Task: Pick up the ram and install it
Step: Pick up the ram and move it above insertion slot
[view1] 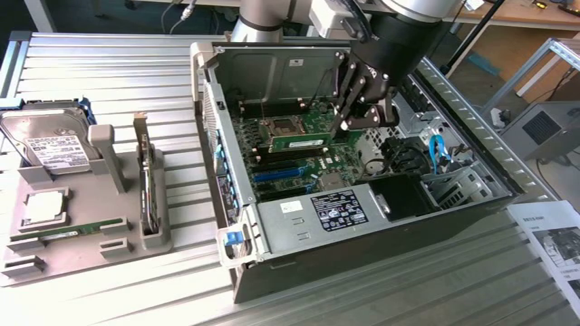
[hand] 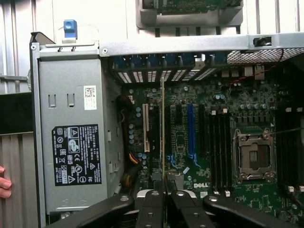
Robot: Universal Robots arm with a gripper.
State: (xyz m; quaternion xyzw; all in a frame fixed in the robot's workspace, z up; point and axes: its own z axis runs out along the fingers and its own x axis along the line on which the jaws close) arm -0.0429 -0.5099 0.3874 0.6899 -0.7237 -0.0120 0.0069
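Gripper jaws clamped on one end of the ram. Stick held over the motherboard inside the open PC case, near the CPU socket.

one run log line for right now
tool: shut on ram | ram: held over motherboard | where: inside open computer case

Lab/workshop: open PC case on alu bench, desks behind.
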